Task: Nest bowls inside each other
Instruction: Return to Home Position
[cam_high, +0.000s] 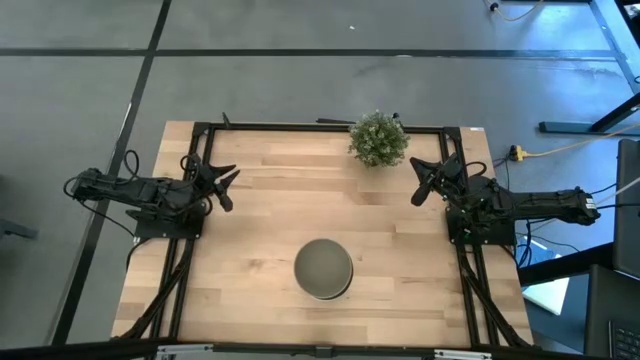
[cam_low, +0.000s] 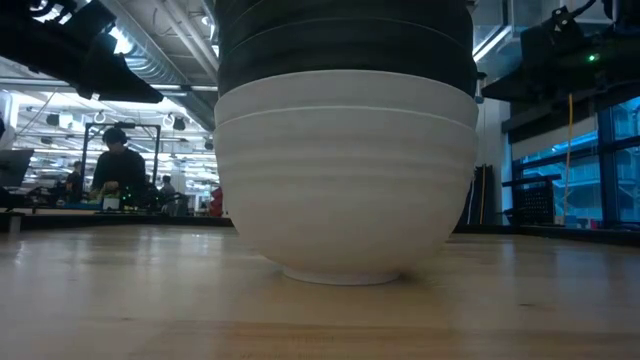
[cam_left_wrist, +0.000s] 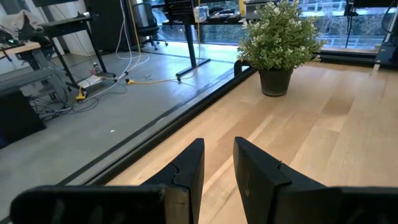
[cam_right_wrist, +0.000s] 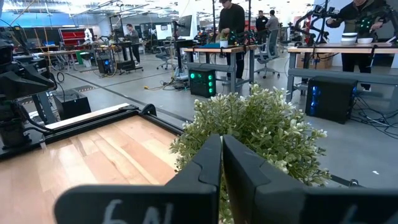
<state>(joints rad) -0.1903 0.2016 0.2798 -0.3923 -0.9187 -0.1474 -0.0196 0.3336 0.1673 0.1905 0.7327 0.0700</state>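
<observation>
High view: the nested bowls (cam_high: 323, 268) sit on the tabletop (cam_high: 250, 250), between and well apart from the left gripper (cam_high: 225, 186) and the right gripper (cam_high: 420, 183). Low view: a white bowl (cam_low: 345, 180) carries the stack. Left wrist view: jaws slightly parted, empty. Right wrist view: jaws closed, with the plant (cam_right_wrist: 267, 124) just ahead.

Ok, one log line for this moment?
bowls: one stack, grey on top | left pincer: empty, left side | right pincer: empty, right side | plant: back edge

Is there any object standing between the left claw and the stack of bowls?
No, nothing visible: only table lies between the left claw and the stack of bowls. The plant stands aside, at the far edge.
</observation>
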